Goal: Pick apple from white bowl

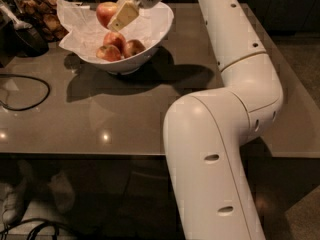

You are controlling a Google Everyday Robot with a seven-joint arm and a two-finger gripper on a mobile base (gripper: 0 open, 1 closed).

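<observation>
The red-orange apple (105,12) is held in the air above the left part of the white bowl (155,36), clear of the crinkled paper lining. My gripper (112,19) reaches in from the upper right and is shut on the apple, with one pale finger (123,16) across its right side. The other finger is hidden behind the apple. Three smaller apples (115,40) lie together in the bowl below.
The bowl stands on a brown table (150,114) near its far edge. A dark pan (24,38) and a jar of brown food (44,15) sit at the far left. A black cable (22,91) loops on the left. My arm (240,84) spans the right side.
</observation>
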